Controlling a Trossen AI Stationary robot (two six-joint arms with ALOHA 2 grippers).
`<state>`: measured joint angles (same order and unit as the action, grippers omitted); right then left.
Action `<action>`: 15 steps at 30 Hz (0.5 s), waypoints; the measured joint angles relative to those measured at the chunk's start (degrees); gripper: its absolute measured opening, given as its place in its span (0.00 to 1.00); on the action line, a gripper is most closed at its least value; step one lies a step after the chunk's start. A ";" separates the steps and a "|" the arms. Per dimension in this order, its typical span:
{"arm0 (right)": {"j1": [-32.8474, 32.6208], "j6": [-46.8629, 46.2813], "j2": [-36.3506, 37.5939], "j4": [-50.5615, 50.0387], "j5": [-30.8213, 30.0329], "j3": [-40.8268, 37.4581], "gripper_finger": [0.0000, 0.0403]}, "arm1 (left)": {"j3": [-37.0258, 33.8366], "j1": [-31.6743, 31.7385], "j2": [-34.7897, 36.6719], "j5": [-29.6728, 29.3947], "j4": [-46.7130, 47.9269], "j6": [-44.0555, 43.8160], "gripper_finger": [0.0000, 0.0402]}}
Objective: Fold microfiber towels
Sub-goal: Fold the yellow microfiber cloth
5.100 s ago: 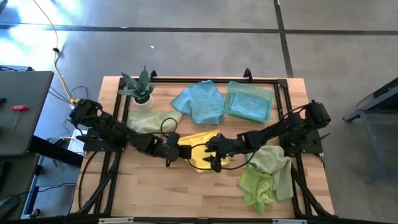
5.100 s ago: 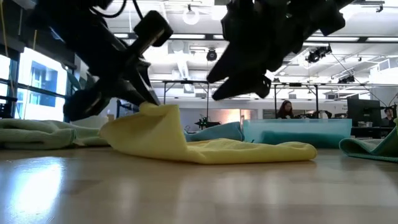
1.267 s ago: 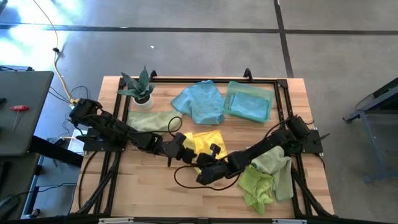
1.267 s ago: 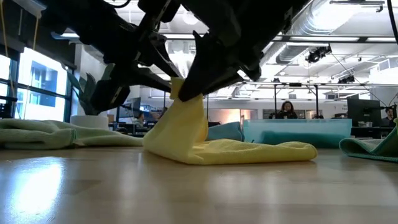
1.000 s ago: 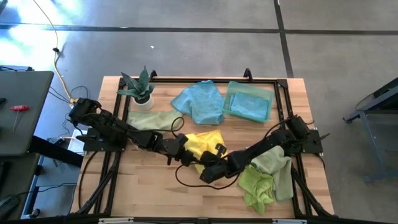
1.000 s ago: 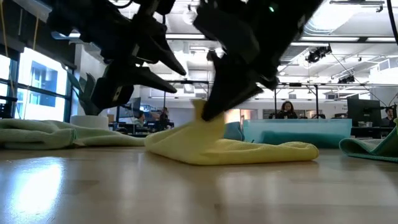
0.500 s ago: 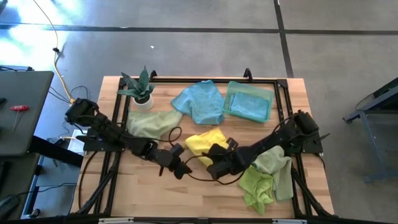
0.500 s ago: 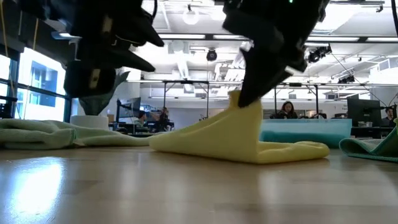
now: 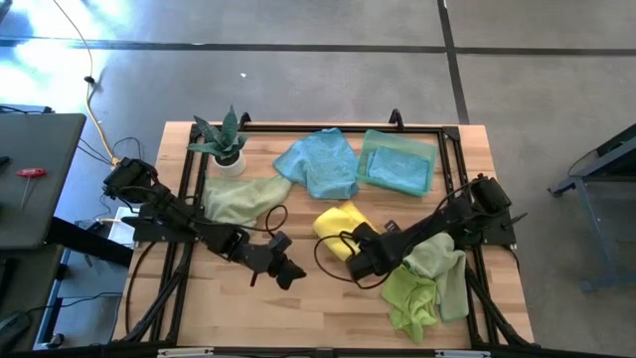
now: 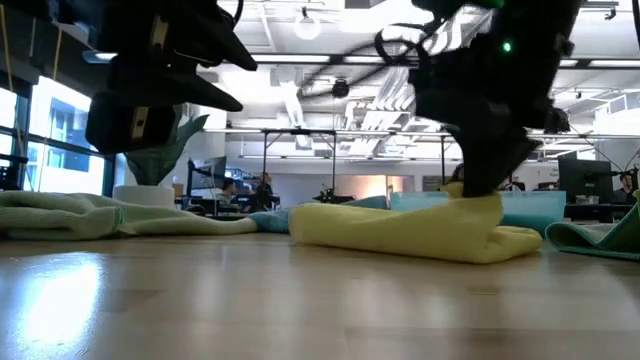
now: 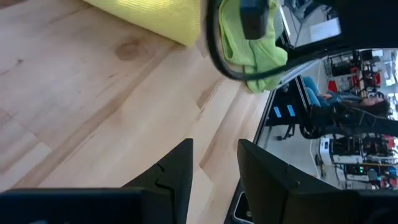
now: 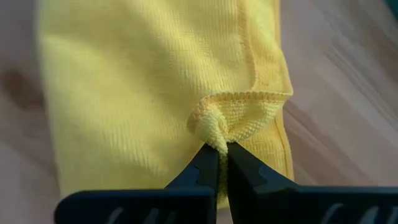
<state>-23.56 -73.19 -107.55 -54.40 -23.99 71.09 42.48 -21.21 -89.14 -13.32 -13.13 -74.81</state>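
Yellow towel: I see the yellow towel [image 9: 338,221] lying mid-table as a narrow folded bundle, just in front of the light blue towel [image 9: 320,164]. Half a second ago its lifted edge stood up in a peak; now that edge is laid over and the cloth is low and doubled in the low view [image 10: 415,230].

Right gripper: my right gripper [image 12: 217,163] is down on the near right end of the yellow towel, jaws fully closed on a small pinch of its hemmed corner. It has carried that corner across from the left side over the last second.

Left gripper: my left gripper [image 11: 214,163] has pulled back toward the front-left of the table and hangs over bare wood [image 11: 81,99], well apart from the yellow towel. Its jaws stand partly apart and hold nothing.

Meaning for the task: I judge this fold as laid but not yet released; the corner is still pinched.

Next move: I reckon I need to let go cleanly, since the fibres may cling and drag the layer back up.

Other towels: the mint green bin at the back right holds a blue towel; the pale sage towel [image 9: 238,197] and the lime green towel [image 9: 412,293] lie crumpled, still to do.
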 joint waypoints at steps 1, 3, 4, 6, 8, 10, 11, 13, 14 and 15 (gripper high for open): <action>0.34 -0.74 0.00 -0.14 0.33 -0.38 0.00 | 0.00 0.02 0.00 -0.05 0.00 0.00 0.29; 0.79 -1.60 0.00 -1.05 0.70 -0.79 0.00 | 0.00 0.00 0.00 -0.05 0.00 0.00 0.29; 1.04 -1.60 -0.02 -1.53 0.72 -0.81 0.00 | 0.00 0.00 0.00 -0.03 0.00 0.00 0.29; 1.30 -1.52 0.00 -2.31 0.81 -0.43 0.00 | 0.00 0.00 0.00 -0.03 0.00 0.00 0.29; 1.44 -1.44 0.36 -3.79 0.46 0.51 0.00 | 0.00 0.00 0.00 -0.03 0.00 0.00 0.29; 1.46 -1.42 1.09 -4.61 -0.11 1.22 0.00 | 0.00 0.00 -0.02 -0.03 -0.03 0.00 0.29; 1.46 -1.42 1.30 -4.88 -0.40 1.31 0.00 | 0.01 0.00 -0.02 -0.03 -0.07 -0.01 0.29; 1.46 -1.62 1.71 -5.87 -0.54 1.26 0.00 | 0.02 0.00 -0.04 -0.02 -0.07 0.01 0.29; 1.46 -1.91 1.91 -6.52 -0.80 1.26 0.00 | 0.02 0.00 -0.04 -0.07 -0.04 0.00 0.29; 1.46 -2.61 2.01 -7.46 -1.03 1.26 0.00 | 0.03 0.00 -0.04 -0.19 -0.03 0.00 0.29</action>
<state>-22.11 -75.80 -105.54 -61.86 -25.02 72.36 42.51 -21.21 -89.19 -13.50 -13.15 -74.81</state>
